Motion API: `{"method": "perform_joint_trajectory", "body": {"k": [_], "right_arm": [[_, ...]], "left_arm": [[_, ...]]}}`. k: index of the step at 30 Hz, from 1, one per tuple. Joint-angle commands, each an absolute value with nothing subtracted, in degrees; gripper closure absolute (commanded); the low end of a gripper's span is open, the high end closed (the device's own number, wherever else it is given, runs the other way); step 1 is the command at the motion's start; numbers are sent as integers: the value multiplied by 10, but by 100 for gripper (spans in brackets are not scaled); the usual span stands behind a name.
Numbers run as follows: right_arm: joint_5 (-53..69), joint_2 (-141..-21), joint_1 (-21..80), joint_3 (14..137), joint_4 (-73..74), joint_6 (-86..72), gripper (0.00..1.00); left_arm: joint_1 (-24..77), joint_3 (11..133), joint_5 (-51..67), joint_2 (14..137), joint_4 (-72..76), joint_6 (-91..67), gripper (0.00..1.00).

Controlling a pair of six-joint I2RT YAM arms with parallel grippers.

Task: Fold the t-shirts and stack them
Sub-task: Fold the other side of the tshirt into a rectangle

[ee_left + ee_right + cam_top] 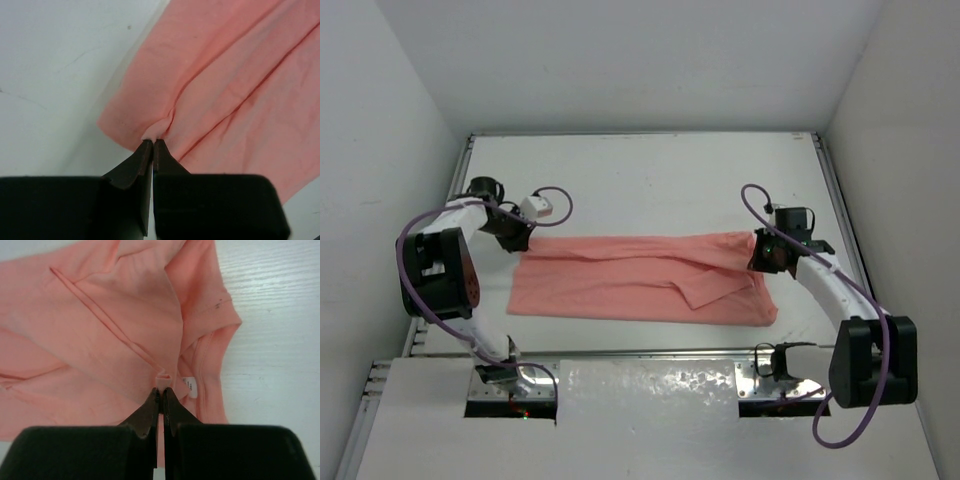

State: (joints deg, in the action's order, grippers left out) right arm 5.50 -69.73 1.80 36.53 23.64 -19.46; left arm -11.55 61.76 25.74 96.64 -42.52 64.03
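Observation:
The salmon-pink t-shirt lies stretched left to right across the middle of the table, folded lengthwise, one sleeve flap lying on its near right part. My left gripper is shut on a pinch of the shirt's far left edge; in the left wrist view the cloth bunches at the gripper tips. My right gripper is shut on a pinch of the shirt's far right edge by the collar. In the right wrist view the shirt puckers at the gripper tips, beside a white neck label.
The white table is boxed in by white walls on the left, back and right. A metal rail and the two arm bases run along the near edge. Purple cables loop beside both arms.

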Motion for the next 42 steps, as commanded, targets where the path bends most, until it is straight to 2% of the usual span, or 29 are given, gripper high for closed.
{"method": "perform_joint_trajectory", "body": {"k": [1, 10, 22, 32, 35, 38, 42], "right_arm": [[55, -679, 3, 375, 218, -190, 100], [64, -669, 3, 408, 258, -169, 100], [106, -642, 3, 315, 259, -187, 100], [113, -671, 3, 266, 220, -208, 100], [99, -669, 3, 265, 224, -207, 100], [96, -658, 1, 275, 236, -204, 100], [86, -648, -44, 339, 282, -172, 100]], "left_arm": [[-132, 645, 259, 944, -432, 684, 100], [-140, 695, 268, 967, -426, 678, 100], [-140, 624, 254, 959, -423, 719, 100], [-141, 575, 210, 955, -407, 759, 100], [-148, 609, 252, 955, -400, 720, 100], [-158, 673, 307, 981, -453, 679, 100], [-159, 729, 325, 991, -470, 679, 100]]}}
